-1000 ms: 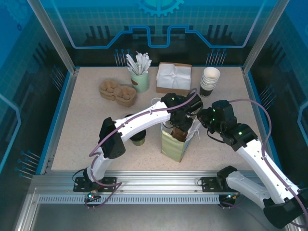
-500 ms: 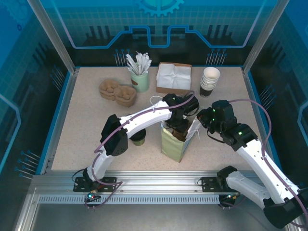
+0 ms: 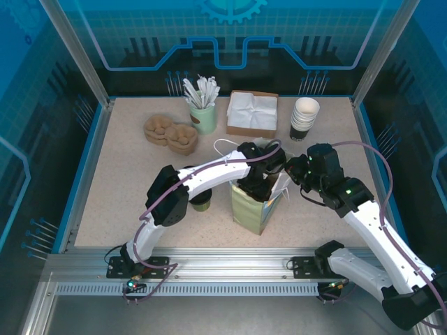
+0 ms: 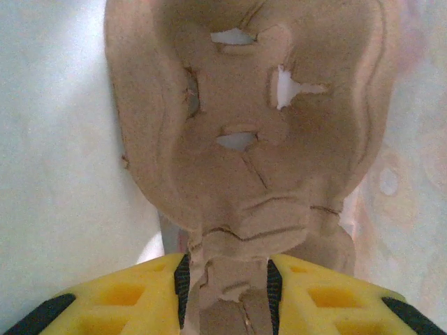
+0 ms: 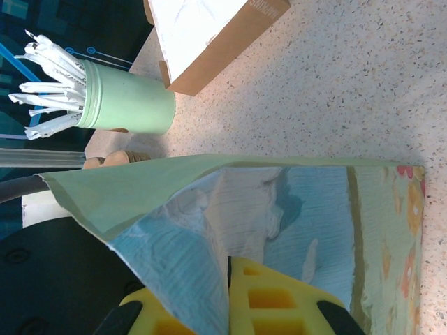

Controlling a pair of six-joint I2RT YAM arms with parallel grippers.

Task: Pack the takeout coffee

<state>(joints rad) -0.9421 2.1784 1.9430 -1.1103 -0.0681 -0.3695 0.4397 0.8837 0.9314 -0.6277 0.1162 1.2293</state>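
Where the worktop (image 3: 119, 209) lies under both arms, take the paper bag (image 3: 248, 213) as your landmark: it stands upright and open-mouthed at the middle.

Your left arm (image 3: 202, 178) reaches across from the bag's left to its mouth, and your right arm (image 3: 363, 209) comes in from the bag's right. Behind the bag sits a box of napkins (image 3: 251, 114). Behind and to its left lie spare pulp carriers (image 3: 171, 132) and a green cup of wrapped straws (image 3: 203, 115). Behind and to its right is a stack of lidless cups (image 3: 304, 117).

In the bag's mouth you see a brown pulp carrier (image 4: 244, 125). The left pincer (image 4: 227, 279) is closed partway on its lower tab, a yellow finger pressing each side.

The right pincer (image 5: 227, 293) is clamped tight on the bag's top edge at the right side, holding the paper.

The takeout coffee (image 3: 201, 202) stands on the worktop near the bag's left side, partly hidden under your left arm. It is outside the bag, well apart from the left pincer at the bag's mouth, and farther from the right pincer; neither touches it.
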